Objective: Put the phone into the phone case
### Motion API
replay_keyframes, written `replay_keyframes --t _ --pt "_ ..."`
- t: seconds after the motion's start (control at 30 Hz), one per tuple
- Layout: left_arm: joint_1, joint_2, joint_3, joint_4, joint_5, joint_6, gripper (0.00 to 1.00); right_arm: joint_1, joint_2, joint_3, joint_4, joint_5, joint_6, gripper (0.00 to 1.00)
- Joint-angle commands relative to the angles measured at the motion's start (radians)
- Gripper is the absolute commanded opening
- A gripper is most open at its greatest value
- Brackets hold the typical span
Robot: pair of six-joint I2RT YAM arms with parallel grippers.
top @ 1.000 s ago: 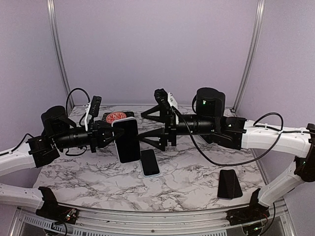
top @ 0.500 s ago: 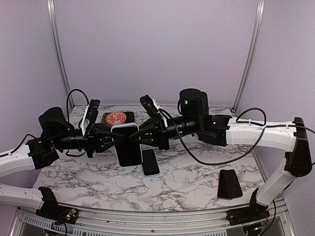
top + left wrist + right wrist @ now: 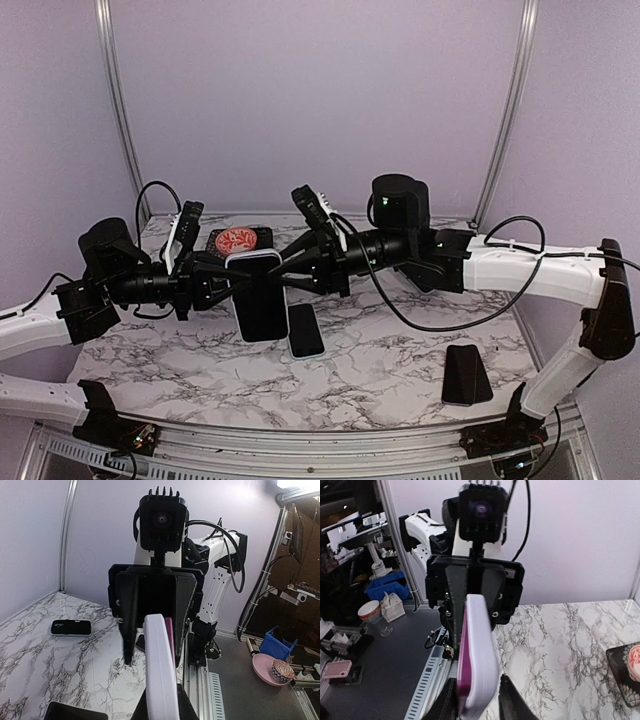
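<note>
The left gripper [image 3: 226, 280] is clenched on the left edge of the phone case [image 3: 259, 296], a white-rimmed slab with a dark face held above the table. The right gripper [image 3: 283, 282] straddles the case's opposite edge; its fingers [image 3: 507, 702] flank the rim with slight gaps, so whether they grip cannot be told. A phone [image 3: 305, 330] lies flat on the marble table [image 3: 380, 370] just below. A red-patterned case [image 3: 238, 239] sits behind, a black case [image 3: 466, 374] near right. No writing is readable

Marble table [image 3: 380, 375] — black wedge stand [image 3: 466, 375]
</note>
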Motion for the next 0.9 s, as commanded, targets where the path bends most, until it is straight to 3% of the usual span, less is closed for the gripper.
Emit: replay_keyframes --t 0.0,0.17,0.2,0.27,0.3,0.43,0.5,0.53,0.6,0.67,0.77,0.83,0.87 --pt "-0.003 -0.019 0.007 0.081 0.019 -0.014 0.00 -0.004 0.007 0.056 0.024 -0.020 0.026 0.00" --pt "-0.003 -0.007 0.001 0.080 -0.029 -0.006 0.00 -0.003 -0.033 0.016 0.086 0.007 0.026 0.00" --pt "-0.003 -0.001 0.001 0.080 -0.041 -0.007 0.09 -0.005 -0.040 0.012 0.099 0.008 0.034 0.00" --pt "-0.004 0.006 0.001 0.080 -0.051 -0.008 0.43 -0.004 -0.049 0.015 0.130 -0.002 0.049 0.00" --pt "-0.003 0.007 0.001 0.081 -0.054 -0.008 0.51 -0.004 -0.052 0.018 0.145 -0.009 0.059 0.00" --pt "-0.016 -0.003 -0.009 0.080 -0.077 0.017 0.61 -0.003 -0.054 0.046 0.181 -0.045 0.086 0.00" --pt "-0.023 0.000 -0.010 0.080 -0.082 0.026 0.59 -0.002 -0.056 0.032 0.222 -0.044 0.106 0.00" --pt "-0.027 0.003 -0.010 0.080 -0.085 0.026 0.53 -0.001 -0.056 0.024 0.240 -0.043 0.114 0.00" --pt "-0.033 0.009 -0.010 0.080 -0.088 0.025 0.33 -0.001 -0.051 0.021 0.266 -0.050 0.129 0.00" --pt "-0.041 0.016 -0.008 0.081 -0.089 0.026 0.04 0.000 -0.045 0.020 0.280 -0.069 0.140 0.00" --pt "-0.044 0.001 -0.015 0.081 -0.106 0.035 0.00 0.002 -0.051 0.035 0.189 -0.051 0.096 0.02" --pt "-0.046 -0.016 -0.025 0.081 -0.133 0.052 0.00 0.001 -0.062 0.062 0.057 0.015 0.011 0.40" --pt "-0.048 -0.022 -0.029 0.081 -0.144 0.062 0.00 0.001 -0.065 0.071 0.013 0.040 -0.023 0.50"
